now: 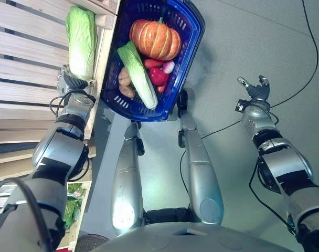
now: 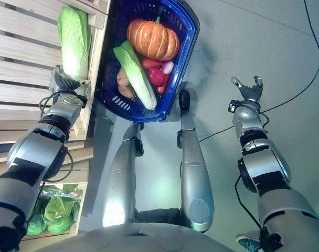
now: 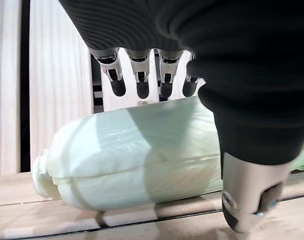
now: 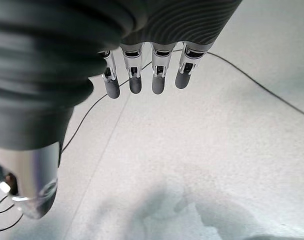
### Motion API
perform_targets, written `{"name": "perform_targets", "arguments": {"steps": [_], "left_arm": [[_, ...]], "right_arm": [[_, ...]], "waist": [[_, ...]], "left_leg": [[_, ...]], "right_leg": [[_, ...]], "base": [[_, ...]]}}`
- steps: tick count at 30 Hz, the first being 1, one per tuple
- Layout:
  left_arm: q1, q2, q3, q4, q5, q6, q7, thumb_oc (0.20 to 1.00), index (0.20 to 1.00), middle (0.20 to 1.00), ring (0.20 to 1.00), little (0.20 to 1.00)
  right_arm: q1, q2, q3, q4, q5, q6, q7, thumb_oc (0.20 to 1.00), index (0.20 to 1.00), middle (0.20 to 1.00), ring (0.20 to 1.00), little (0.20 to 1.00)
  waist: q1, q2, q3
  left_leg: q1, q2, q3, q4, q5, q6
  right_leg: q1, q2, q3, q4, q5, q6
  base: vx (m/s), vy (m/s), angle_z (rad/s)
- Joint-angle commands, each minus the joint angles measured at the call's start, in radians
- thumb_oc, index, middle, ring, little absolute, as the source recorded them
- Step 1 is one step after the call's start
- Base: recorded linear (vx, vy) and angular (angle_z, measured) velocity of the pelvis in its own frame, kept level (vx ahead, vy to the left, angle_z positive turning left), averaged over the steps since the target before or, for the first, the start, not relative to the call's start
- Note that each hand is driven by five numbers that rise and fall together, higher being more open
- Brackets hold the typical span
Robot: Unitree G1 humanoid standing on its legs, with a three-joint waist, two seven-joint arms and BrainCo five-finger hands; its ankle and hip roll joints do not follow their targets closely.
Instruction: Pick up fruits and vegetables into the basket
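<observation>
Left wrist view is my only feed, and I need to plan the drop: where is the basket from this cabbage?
Observer: The blue basket sits on the floor beside the wooden shelf, on the side toward the robot's right.
Operator: Anything in it?
Observer: A pumpkin, another cabbage and smaller produce.
Operator: Right hand free?
Observer: Yes, the right hand is open over bare floor.
Operator: Left hand closed?
Observer: No, the left hand is open at the shelf cabbage.

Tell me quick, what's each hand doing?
Left hand: open, over the cabbage on the wooden shelf.
Right hand: open, holding nothing.
</observation>
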Motion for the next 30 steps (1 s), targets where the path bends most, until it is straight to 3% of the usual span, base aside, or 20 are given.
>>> {"name": "perform_targets", "arguments": {"steps": [1,9,11,13,15,16,17,25,30], "left_arm": [[-0.012,0.030,0.058,0.088,-0.022,0.012,0.002,1.000,1.000,1.000,1.000,1.000],[-0.035,0.032,0.057,0.106,-0.029,0.019,-0.034,1.000,1.000,1.000,1.000,1.000],[-0.037,0.032,0.052,0.106,-0.031,0.013,-0.051,0.721,0.721,0.721,0.721,0.721],[-0.037,0.031,0.050,0.106,-0.032,0.009,-0.058,0.667,0.667,0.667,0.667,0.667],[-0.038,0.030,0.047,0.106,-0.032,0.007,-0.078,0.536,0.536,0.536,0.536,0.536],[-0.041,0.029,0.046,0.109,-0.032,0.005,-0.090,0.407,0.407,0.407,0.407,0.407],[-0.043,0.028,0.046,0.110,-0.032,0.005,-0.101,0.200,0.200,0.200,0.200,0.200],[-0.044,0.023,0.032,0.111,-0.054,0.006,-0.182,0.200,0.200,0.200,0.200,0.200],[-0.035,0.021,0.036,0.106,-0.105,-0.027,-0.248,0.200,0.200,0.200,0.200,0.200]], "right_arm": [[0.021,-0.011,0.004,0.001,0.002,-0.038,-0.019,1.000,1.000,1.000,1.000,1.000],[0.008,0.000,0.011,-0.011,0.007,-0.043,-0.027,1.000,1.000,1.000,1.000,1.000],[0.006,0.001,0.013,-0.017,0.011,-0.042,-0.029,1.000,1.000,1.000,1.000,1.000],[0.006,0.003,0.013,-0.022,0.011,-0.041,-0.031,1.000,1.000,1.000,1.000,1.000],[0.004,0.006,0.014,-0.026,0.010,-0.041,-0.032,1.000,1.000,1.000,1.000,1.000],[0.002,0.007,0.014,-0.026,0.010,-0.042,-0.031,1.000,1.000,1.000,1.000,1.000],[-0.001,0.009,0.015,-0.028,0.009,-0.042,-0.033,1.000,1.000,1.000,1.000,1.000],[-0.006,0.016,0.020,-0.046,0.007,-0.039,-0.042,1.000,1.000,1.000,1.000,1.000],[-0.002,0.020,0.021,-0.057,0.008,-0.040,-0.040,1.000,1.000,1.000,1.000,1.000]], "waist": [[-0.005,-0.009,-0.037],[-0.006,-0.018,-0.037],[-0.006,-0.020,-0.037],[-0.006,-0.020,-0.037],[-0.006,-0.022,-0.037],[-0.006,-0.023,-0.037],[-0.007,-0.023,-0.037],[-0.008,-0.023,-0.037],[-0.007,-0.022,-0.037]], "left_leg": [[-0.043,-0.051,0.013,-0.016,-0.008,0.013],[-0.057,-0.050,0.011,-0.016,-0.012,0.011],[-0.061,-0.049,0.012,-0.016,-0.013,0.010],[-0.061,-0.050,0.012,-0.017,-0.013,0.010],[-0.061,-0.051,0.012,-0.019,-0.013,0.010],[-0.062,-0.051,0.012,-0.018,-0.013,0.009],[-0.063,-0.050,0.012,-0.019,-0.013,0.009],[-0.067,-0.049,0.013,-0.020,-0.013,0.007],[-0.066,-0.051,0.013,-0.022,-0.013,0.007]], "right_leg": [[0.020,0.056,-0.063,0.064,-0.128,0.033],[0.006,0.056,-0.061,0.057,-0.125,0.035],[0.004,0.055,-0.061,0.055,-0.124,0.035],[0.003,0.056,-0.060,0.054,-0.124,0.035],[0.002,0.056,-0.061,0.051,-0.122,0.036],[0.002,0.056,-0.061,0.050,-0.122,0.036],[0.001,0.056,-0.060,0.049,-0.121,0.036],[-0.003,0.057,-0.057,0.047,-0.121,0.037],[-0.003,0.057,-0.058,0.046,-0.119,0.038]], "base": [[0.00,0.000,0.00],[0.00,0.000,0.00],[0.00,0.000,0.00],[0.00,0.000,0.00],[0.00,0.000,0.00],[0.00,0.000,0.00],[0.00,0.000,0.00],[0.00,0.000,0.00],[0.00,0.000,0.00]]}}
